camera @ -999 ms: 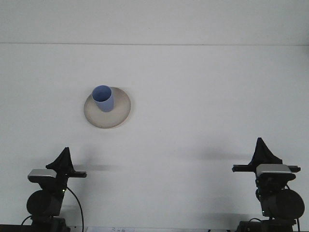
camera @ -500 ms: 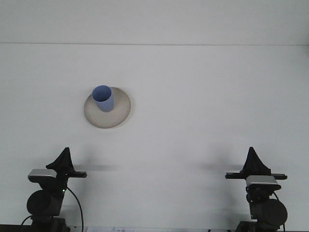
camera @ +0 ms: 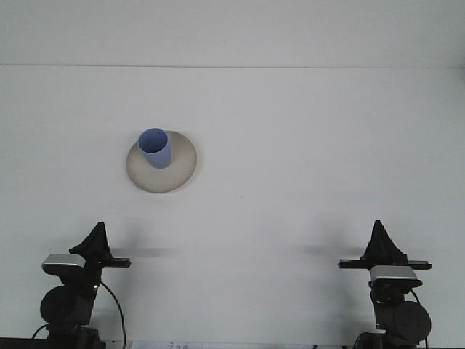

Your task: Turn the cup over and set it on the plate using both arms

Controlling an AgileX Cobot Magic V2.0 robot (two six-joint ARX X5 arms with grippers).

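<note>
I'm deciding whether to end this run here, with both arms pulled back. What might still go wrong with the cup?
The blue cup stands upright on the beige plate, near its middle; only a hard bump might tip it over. Both the left gripper and right gripper sit far away, so neither could steady it.

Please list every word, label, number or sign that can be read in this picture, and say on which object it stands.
There is none to read. The blue cup, the plate and the white table are plain. Some marks show at the bottom edge, but they are too small and cut off to read.
</note>
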